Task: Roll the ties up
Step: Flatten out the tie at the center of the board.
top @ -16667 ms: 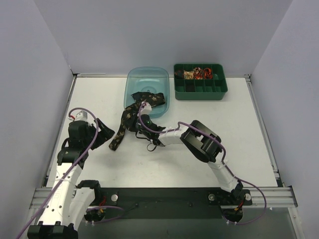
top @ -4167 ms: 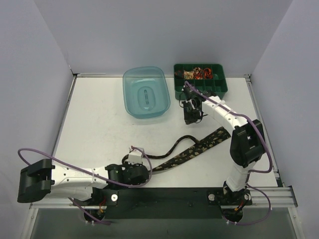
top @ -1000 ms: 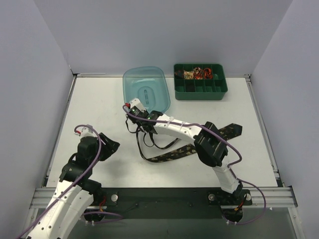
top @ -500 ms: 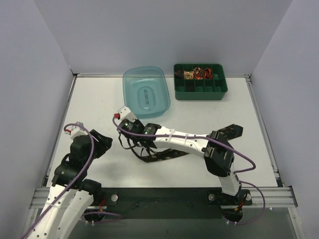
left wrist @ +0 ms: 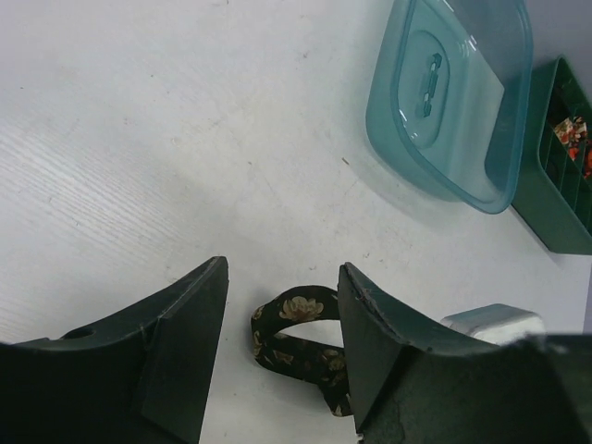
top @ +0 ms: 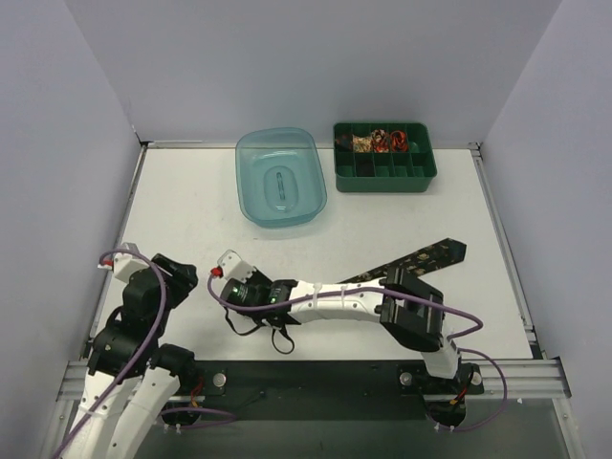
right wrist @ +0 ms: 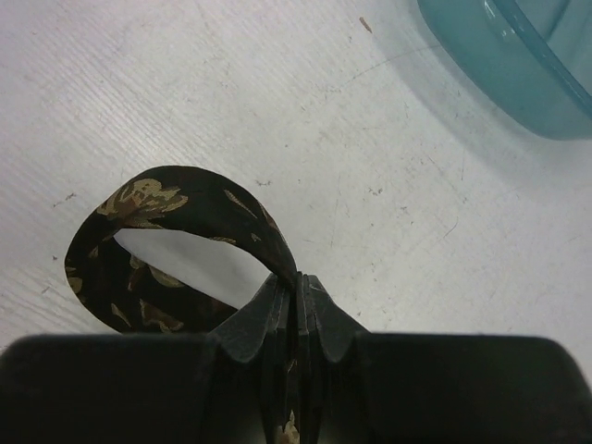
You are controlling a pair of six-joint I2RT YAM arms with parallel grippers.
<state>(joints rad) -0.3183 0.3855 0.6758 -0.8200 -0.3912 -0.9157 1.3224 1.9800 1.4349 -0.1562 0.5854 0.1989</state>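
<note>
The black tie with gold floral pattern (top: 426, 255) lies across the table, its wide pointed end at the right, the rest running left under my right arm. My right gripper (top: 229, 290) reaches far left near the front and is shut on the narrow end (right wrist: 298, 277), which curls into a loop (right wrist: 176, 199). My left gripper (top: 182, 276) is open; in the left wrist view the loop (left wrist: 298, 326) sits on the table just ahead, between its fingers (left wrist: 370, 333), untouched. Red and beige coils (top: 379, 142) sit in the green tray.
A green compartment tray (top: 384, 175) stands at the back right. An empty teal plastic bin (top: 287, 206) stands at the back centre, also in the left wrist view (left wrist: 444, 176). Purple cables hang off both arms, one loop near the front edge (top: 279, 339).
My right gripper has pulled the tie's narrow end toward the front left, drawing the tie straighter. My left arm has drawn back toward the left front.
</note>
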